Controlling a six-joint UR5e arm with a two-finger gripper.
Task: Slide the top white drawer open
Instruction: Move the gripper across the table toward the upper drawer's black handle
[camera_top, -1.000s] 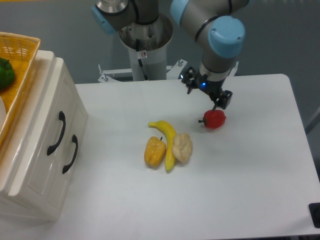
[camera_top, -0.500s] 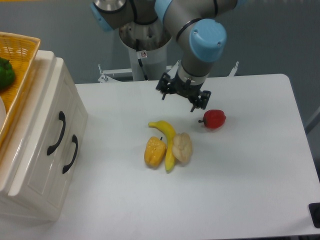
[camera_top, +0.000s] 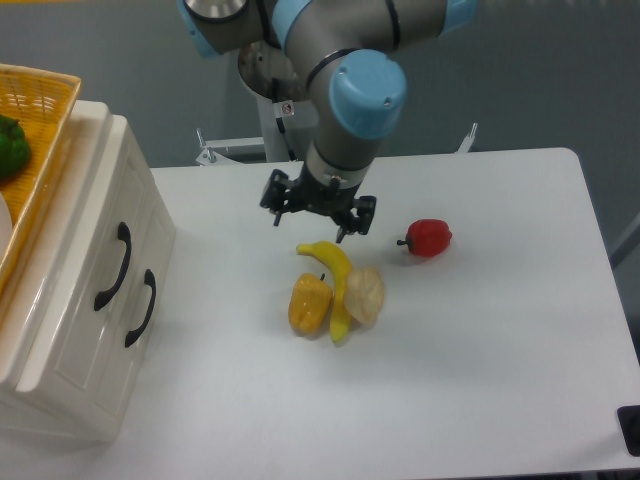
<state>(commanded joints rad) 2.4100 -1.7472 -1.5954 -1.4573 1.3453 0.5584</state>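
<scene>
While hung above the banana (camera_top: 334, 270):
gripper (camera_top: 318, 214): fingers spread, nothing held
top white drawer (camera_top: 103, 250): seen shut, handle (camera_top: 114, 267) untouched

white table (camera_top: 500, 350) (glossy top) before a grey wall (camera_top: 560, 70).

Grey-silver arm (camera_top: 330, 60) with light-blue joint caps, black wrist and thin black fingers (camera_top: 343, 235)

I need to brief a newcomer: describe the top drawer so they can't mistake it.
Find the cream-white cabinet at the table's left edge, under the yellow basket. Its front carries two black curved handles; the top drawer is the one with the handle nearer the basket, and the lower drawer sits below it.
</scene>
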